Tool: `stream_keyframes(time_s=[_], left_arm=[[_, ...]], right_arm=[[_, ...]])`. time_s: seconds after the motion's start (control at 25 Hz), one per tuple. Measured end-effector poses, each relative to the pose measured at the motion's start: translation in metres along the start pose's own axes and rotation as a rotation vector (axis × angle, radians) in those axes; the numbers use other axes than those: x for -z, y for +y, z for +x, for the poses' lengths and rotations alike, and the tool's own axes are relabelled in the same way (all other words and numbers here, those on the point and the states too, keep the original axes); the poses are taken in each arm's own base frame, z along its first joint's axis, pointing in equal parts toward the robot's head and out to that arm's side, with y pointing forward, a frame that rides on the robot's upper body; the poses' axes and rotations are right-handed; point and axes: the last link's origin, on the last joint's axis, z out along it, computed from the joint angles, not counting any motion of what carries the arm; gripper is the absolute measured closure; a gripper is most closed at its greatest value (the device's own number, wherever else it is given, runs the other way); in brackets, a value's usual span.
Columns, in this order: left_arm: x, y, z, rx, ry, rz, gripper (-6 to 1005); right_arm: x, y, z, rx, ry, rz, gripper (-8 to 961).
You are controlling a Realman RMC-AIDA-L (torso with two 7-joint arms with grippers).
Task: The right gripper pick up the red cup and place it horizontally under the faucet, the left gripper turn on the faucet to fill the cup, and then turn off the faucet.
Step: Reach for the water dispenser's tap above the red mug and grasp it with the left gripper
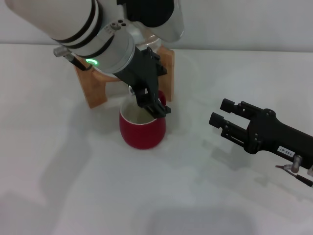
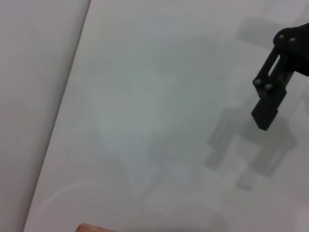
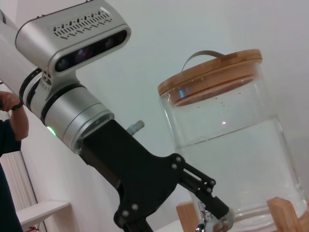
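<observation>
The red cup (image 1: 143, 129) stands upright on the white table in front of the wooden stand, its cream inside showing. Just above its far rim, a bit of the chrome faucet (image 1: 130, 89) peeks out beside my left gripper (image 1: 157, 107). That gripper reaches down from the upper left, and its black fingers are wide open at the tap. From the right wrist view the left gripper (image 3: 218, 209) meets the faucet (image 3: 202, 224) at the jug's base. My right gripper (image 1: 222, 113) hovers open and holding nothing, to the right of the cup and apart from it. It also shows as the right gripper (image 2: 266, 104) in the left wrist view.
A big clear water jug (image 3: 227, 145) with a wooden lid sits on a wooden stand (image 1: 95, 88) at the back of the table. My left arm hides most of the jug in the head view. White tabletop (image 1: 73, 186) spreads in front and to the left.
</observation>
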Motion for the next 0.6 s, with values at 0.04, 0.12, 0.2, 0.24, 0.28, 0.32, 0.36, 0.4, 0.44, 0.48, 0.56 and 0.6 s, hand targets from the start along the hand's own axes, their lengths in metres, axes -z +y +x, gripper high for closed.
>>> stream_keyframes(time_s=[0.04,0.12,0.2,0.24,0.28,0.32,0.36,0.4,0.44,0.48,0.56,0.6], left_arm=[[0.0,0.0,0.0,0.0,0.0,0.0,112],[0.0009,0.0012,0.0005,0.001,0.001,0.0,112],[0.0013,0.0018,0.0006,0.0,0.001,0.001,112],[0.0015,0.0023,0.0008,-0.002,0.001,0.002,112],[0.0015,0.0028,0.0011,-0.005,-0.001,0.004,112],[0.0014,0.0033,0.0015,-0.008,-0.003,0.004,112],[0.0014,0.0035,0.0017,-0.01,-0.005,0.006,112],[0.0012,0.004,0.002,-0.012,-0.007,0.006,112],[0.0012,0.0041,0.0021,-0.012,-0.008,0.006,112],[0.0011,0.0042,0.0022,-0.013,-0.009,0.006,112],[0.001,0.0043,0.0023,-0.014,-0.009,0.007,112],[0.001,0.0042,0.0024,-0.014,-0.008,0.007,112]], right_arm=[[0.0,0.0,0.0,0.0,0.0,0.0,395],[0.0,0.0,0.0001,0.0,0.0,0.0,395],[0.0002,-0.0001,0.0002,0.0,0.001,0.001,395],[0.0002,-0.0001,0.0003,-0.001,0.001,0.001,395],[0.0002,-0.0001,0.0003,-0.001,0.001,0.001,395],[0.0003,-0.0002,0.0003,-0.001,0.001,0.001,395],[0.0004,-0.0002,0.0003,0.0,0.001,0.001,395],[0.0005,-0.0003,0.0002,0.0,0.001,0.001,395],[0.0007,-0.0005,0.0001,0.0,0.002,0.001,395],[0.0008,-0.0005,0.0001,0.0,0.002,0.001,395],[0.0008,-0.0005,0.0,0.001,0.002,0.001,395],[0.0008,-0.0005,0.0001,0.0,0.002,0.001,395]])
